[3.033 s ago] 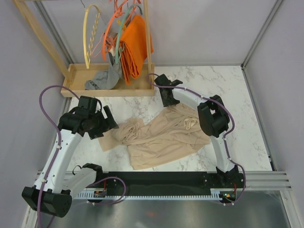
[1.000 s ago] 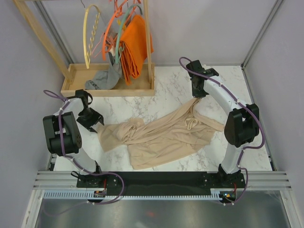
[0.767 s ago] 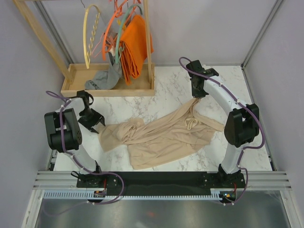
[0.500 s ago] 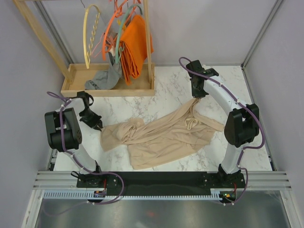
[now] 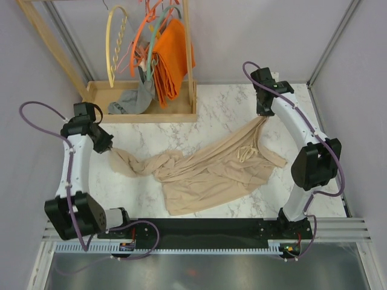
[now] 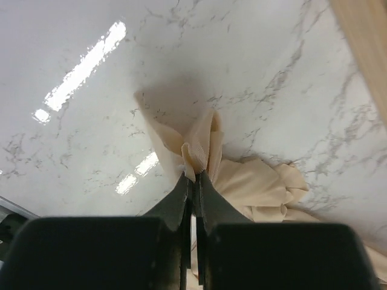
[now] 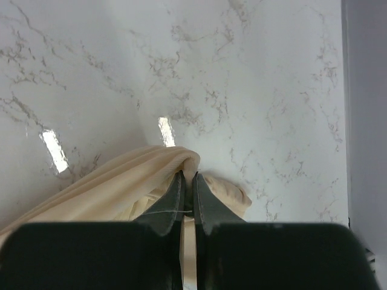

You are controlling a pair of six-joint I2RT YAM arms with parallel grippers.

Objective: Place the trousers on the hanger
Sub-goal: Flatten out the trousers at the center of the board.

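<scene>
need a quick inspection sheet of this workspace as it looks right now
surface: marble table, glare patches, no damage seen
job's things: trousers bunched mid-table, ends pulled out left and right; cream hanger hangs bare on the wooden rack
clutter: orange cloth, orange hangers and teal hanger on the rack; grey garment in its base tray
grippers: left gripper shut on one trouser end; right gripper shut on the other
cables: purple cable loops off the left arm, another follows the right; no snag seen
surroundings: grey walls; nothing else seen
</scene>
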